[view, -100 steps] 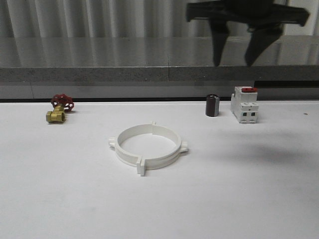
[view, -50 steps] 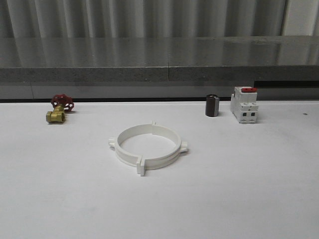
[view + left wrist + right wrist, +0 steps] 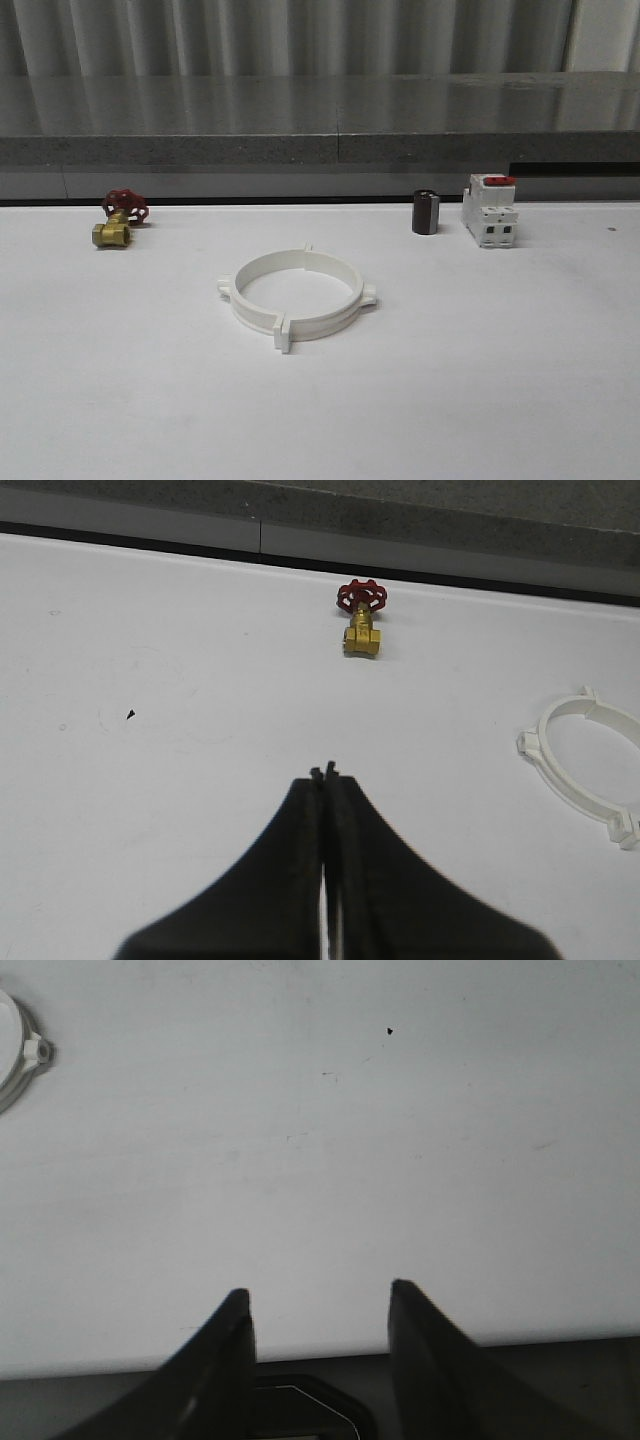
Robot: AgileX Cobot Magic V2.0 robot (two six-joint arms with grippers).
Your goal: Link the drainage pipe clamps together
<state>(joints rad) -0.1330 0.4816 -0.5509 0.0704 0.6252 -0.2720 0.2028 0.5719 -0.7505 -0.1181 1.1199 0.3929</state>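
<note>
The two white drainage pipe clamps (image 3: 297, 295) lie near the middle of the white table as one closed ring, their end tabs meeting at the front and back. Part of that ring (image 3: 583, 765) appears in the left wrist view, well off to one side of my left gripper (image 3: 323, 773), which is shut with nothing between its fingers. A tab end of the ring (image 3: 22, 1048) peeks in at the edge of the right wrist view. My right gripper (image 3: 318, 1295) hangs open and empty over bare table near the table's front edge.
A brass valve with a red handwheel (image 3: 119, 220) sits at the back left. A small dark cylinder (image 3: 426, 212) and a white breaker with a red switch (image 3: 490, 210) stand at the back right. A grey ledge (image 3: 320, 145) runs behind the table.
Earlier a dark arm hung at the top right of the front view; it has since left that view. The ring and other objects have not moved.
</note>
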